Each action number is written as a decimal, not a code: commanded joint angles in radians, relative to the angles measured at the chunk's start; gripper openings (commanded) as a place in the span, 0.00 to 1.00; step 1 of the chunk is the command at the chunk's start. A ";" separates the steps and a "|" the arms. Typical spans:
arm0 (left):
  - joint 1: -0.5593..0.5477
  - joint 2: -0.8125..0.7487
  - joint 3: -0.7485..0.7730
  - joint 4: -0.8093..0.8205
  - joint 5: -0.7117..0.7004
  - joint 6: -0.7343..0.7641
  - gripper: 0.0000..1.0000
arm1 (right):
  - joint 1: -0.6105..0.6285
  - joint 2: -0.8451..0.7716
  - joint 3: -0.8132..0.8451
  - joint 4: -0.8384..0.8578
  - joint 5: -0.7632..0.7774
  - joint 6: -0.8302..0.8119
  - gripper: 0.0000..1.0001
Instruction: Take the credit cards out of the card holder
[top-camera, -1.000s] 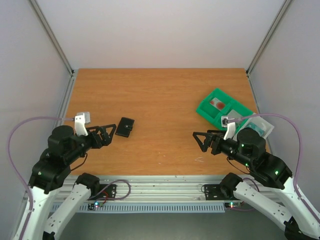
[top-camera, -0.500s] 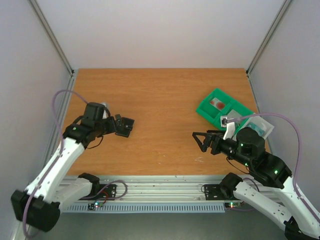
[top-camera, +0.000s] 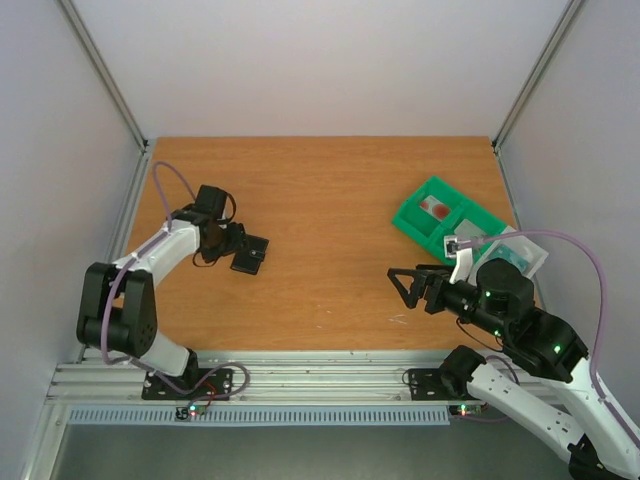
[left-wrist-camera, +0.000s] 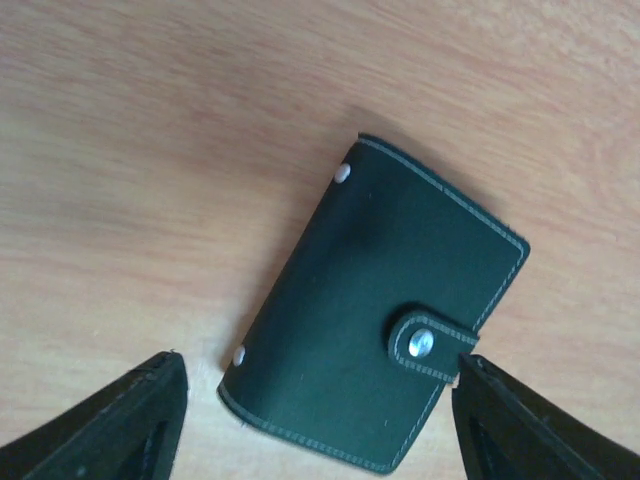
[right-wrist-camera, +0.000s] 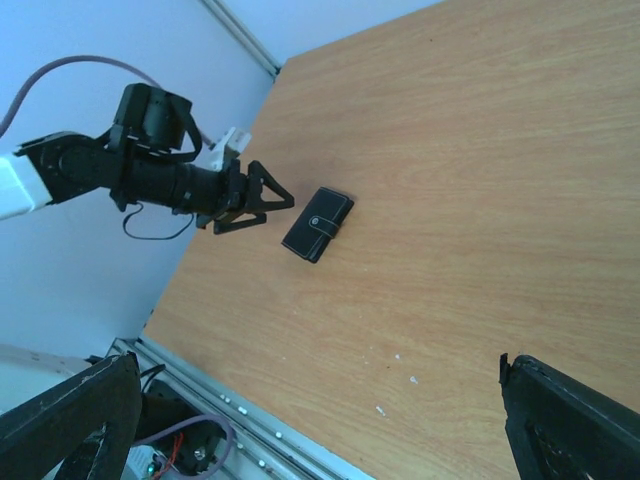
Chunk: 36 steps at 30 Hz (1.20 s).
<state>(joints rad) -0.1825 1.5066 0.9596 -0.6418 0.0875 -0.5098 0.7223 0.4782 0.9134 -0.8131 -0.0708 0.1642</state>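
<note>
- the left arm reaches low across the left part of the surface; the left tool is spread wide and grips nothing, its fingertips just short of the card holder.
- the card holder lies flat and closed, snap tab fastened, on the wooden surface.
- the right arm is bent near its base; the right tool is wide apart and empty, well apart from the holder.
- a green compartment tray sits on the right of the surface; pale walls stand on three sides.

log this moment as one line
left gripper: open, aimed at card holder | card holder: shut, snapped | credit cards: not visible | right gripper: open, apart
</note>
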 joint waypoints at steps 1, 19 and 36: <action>0.003 0.076 0.050 0.088 -0.002 0.047 0.71 | 0.008 -0.019 0.005 -0.006 -0.007 0.017 0.98; 0.003 0.269 0.104 0.156 0.161 0.154 0.46 | 0.006 -0.098 -0.007 -0.046 0.015 0.009 0.98; -0.121 0.248 -0.018 0.230 0.326 0.132 0.38 | 0.008 -0.085 -0.029 -0.073 0.004 -0.012 0.84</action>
<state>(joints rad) -0.2523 1.7481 0.9924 -0.4339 0.3016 -0.3592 0.7235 0.3862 0.8948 -0.8742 -0.0685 0.1619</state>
